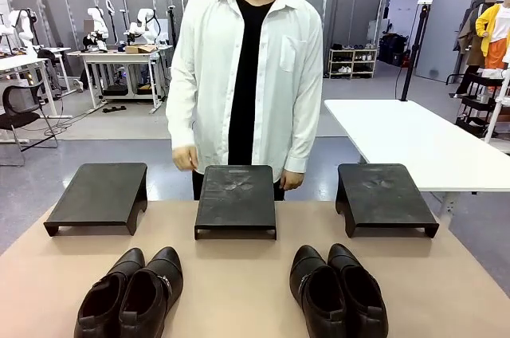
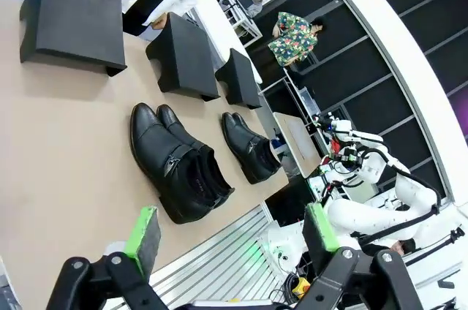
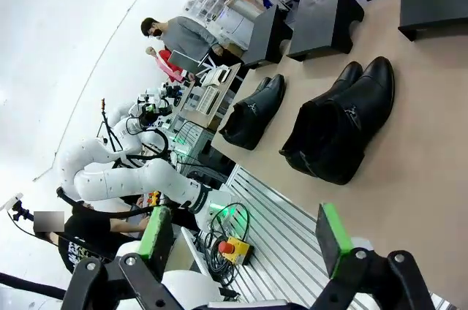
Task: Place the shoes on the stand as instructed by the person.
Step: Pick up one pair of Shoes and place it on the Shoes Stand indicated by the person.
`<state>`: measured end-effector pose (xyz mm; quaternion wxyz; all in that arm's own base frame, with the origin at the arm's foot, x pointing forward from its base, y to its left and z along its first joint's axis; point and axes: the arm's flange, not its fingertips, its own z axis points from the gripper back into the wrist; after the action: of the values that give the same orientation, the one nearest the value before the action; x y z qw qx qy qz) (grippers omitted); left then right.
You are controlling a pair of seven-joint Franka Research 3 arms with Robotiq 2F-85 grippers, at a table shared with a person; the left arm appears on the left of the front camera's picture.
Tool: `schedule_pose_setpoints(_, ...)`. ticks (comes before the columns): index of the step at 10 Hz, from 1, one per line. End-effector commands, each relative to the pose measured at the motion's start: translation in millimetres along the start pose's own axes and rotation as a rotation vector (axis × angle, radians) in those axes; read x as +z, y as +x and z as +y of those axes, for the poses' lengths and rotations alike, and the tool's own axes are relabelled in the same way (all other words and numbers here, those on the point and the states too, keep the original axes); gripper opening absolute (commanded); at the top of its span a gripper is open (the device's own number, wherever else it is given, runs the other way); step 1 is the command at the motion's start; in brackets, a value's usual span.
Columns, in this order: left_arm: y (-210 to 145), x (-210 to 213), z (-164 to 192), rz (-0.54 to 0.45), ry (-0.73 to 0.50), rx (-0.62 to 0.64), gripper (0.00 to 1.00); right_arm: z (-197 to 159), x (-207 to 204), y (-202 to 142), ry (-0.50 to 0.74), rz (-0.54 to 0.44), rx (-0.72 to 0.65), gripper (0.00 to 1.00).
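Tools hover by the near edge of the bench, both empty. The left tool [image 2: 232, 231] has its green-padded fingers spread fully apart and grips nothing; the right tool [image 3: 245, 237] is just the same. Beyond them, on the tan bench [image 1: 239, 290], sit two pairs of glossy black shoes, toes toward the far side: the left pair [image 1: 131, 294] and the right pair [image 1: 339, 290], well apart. Farther on, three low black stands form a row: left stand [image 1: 100, 194], middle stand [image 1: 236, 198], right stand [image 1: 382, 194], all bare. The person [image 1: 247, 75] in a white shirt stands just behind the middle stand, hands lowered, pointing at nothing. By this reading nothing is placed yet: both pairs await an instruction, pickup and placing.
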<state>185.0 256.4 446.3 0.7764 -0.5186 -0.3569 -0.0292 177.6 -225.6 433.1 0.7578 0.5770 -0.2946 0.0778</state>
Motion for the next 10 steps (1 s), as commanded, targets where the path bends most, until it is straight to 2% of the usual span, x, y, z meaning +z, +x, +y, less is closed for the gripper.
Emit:
schedule_pose_setpoints(1,0.8,0.0,-0.5,-0.005,-0.01,-0.001,1.0,2.0,3.6,-2.4,0.005,-0.007,0.013,1.0)
schedule_pose_setpoints(10,0.8,0.0,-0.5,-0.005,-0.01,-0.001,1.0,2.0,3.6,-2.4,0.005,-0.007,0.013,1.0)
